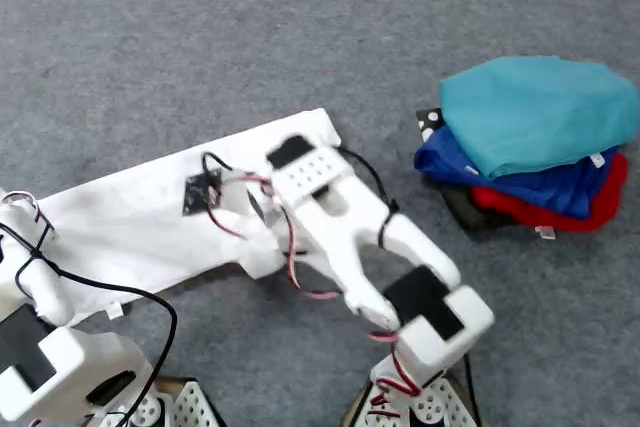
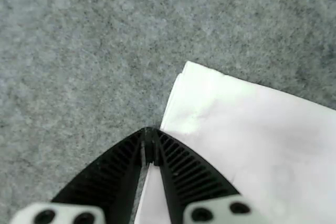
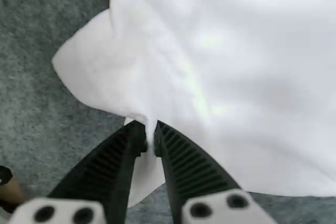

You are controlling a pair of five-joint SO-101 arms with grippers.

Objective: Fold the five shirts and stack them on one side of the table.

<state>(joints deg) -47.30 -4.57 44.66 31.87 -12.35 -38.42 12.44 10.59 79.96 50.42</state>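
grey table [image 1: 150, 57], stack [image 1: 530, 137] (high view), white shirt [image 1: 140, 217]

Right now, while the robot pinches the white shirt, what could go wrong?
1. The left gripper and right gripper each pinch just the edge of the white shirt, so it might slip out when lifted.
2. The cloth is bunched by the right gripper, so the fold may come out crooked.
3. The stack of folded shirts sits nearby; a wide swing could bump it.
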